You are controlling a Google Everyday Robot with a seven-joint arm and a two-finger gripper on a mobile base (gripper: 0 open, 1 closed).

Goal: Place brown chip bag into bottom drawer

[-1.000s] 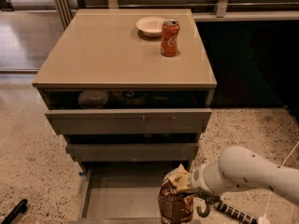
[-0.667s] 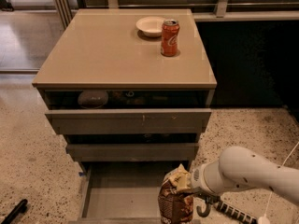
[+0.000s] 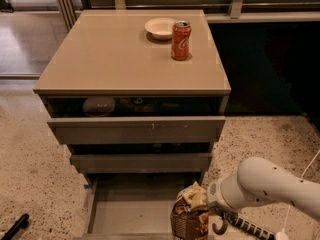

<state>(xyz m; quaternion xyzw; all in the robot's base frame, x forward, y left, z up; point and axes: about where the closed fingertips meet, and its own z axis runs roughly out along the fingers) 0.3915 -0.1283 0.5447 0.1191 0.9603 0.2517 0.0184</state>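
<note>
Over the front right corner of the pulled-out bottom drawer, the brown chip bag is held upright, clamped at its crumpled top by the gripper.

no word, brand or number can be read anywhere; the red can on the cabinet top carries pale markings down its side, too unclear to make out, and whatever is printed on the brown chip bag cannot be read either; the gripper is at the bag's upper right, over the front right corner of the bottom drawer
</note>
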